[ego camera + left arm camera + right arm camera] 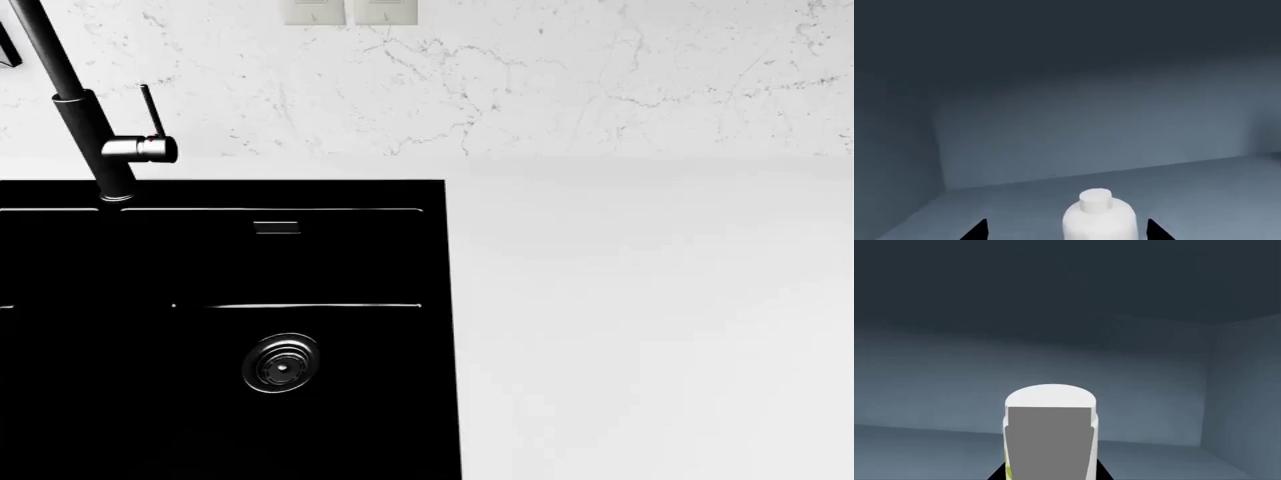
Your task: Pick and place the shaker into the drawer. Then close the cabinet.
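Note:
In the right wrist view my right gripper (1049, 475) is shut on the shaker (1049, 435), a white cylinder with a rounded lid, a grey label and a green mark. It is inside the pale blue-grey drawer (954, 385), facing a plain inner wall. In the left wrist view my left gripper (1066, 229) is open. A white bottle (1099, 220) with a small round cap stands on the drawer floor (1214, 185) between its fingertips, touching neither. The cabinet fronts are out of view. Neither arm shows in the head view.
The head view looks down on a white countertop (654, 330) with a black sink (334, 260) at the left, a dark faucet (80, 110) behind it and a marble backsplash (561, 80). An inner corner of the drawer (939, 150) shows in the left wrist view.

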You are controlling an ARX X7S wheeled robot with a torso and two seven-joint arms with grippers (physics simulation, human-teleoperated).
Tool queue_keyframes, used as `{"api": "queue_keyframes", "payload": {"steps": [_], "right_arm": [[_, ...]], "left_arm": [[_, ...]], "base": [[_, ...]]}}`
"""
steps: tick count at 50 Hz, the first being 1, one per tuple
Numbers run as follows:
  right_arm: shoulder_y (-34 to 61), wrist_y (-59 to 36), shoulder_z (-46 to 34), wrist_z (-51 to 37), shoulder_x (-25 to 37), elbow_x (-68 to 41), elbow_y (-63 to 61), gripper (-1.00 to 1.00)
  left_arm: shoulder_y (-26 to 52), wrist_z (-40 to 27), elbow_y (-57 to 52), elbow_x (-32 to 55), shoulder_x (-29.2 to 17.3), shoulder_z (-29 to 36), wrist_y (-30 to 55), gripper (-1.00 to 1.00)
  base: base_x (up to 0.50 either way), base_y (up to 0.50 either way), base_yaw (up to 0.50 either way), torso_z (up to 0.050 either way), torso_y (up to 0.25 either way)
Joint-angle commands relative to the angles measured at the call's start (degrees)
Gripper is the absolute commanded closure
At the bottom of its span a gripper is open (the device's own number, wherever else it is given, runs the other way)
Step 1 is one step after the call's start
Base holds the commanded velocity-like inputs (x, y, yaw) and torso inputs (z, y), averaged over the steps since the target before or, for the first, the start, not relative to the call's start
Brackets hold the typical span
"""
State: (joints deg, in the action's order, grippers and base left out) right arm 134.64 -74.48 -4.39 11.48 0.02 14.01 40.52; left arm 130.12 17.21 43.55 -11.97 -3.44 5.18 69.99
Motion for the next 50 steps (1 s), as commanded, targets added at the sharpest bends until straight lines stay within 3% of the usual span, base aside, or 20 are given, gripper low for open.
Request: {"api": "queue_keyframes", "payload": {"steps": [1,50], "right_arm": [[0.36,0.31,-0.48,0.54,0.01,0.33,0.09,1.0],[0.36,2.16,0.78,2.75,0.06,3.23,2.46,1.0]], "left_arm": [[-3.64,0.65,-1.53,0.88,-0.47,0.12,4.19,-1.0],[-6.6,0.6,-0.28,9.08,1.48,-5.74,6.71,-1.0]], "base": [[0.0,0.0,0.0,0.0,0.0],[0.0,0.0,0.0,0.0,0.0]]}}
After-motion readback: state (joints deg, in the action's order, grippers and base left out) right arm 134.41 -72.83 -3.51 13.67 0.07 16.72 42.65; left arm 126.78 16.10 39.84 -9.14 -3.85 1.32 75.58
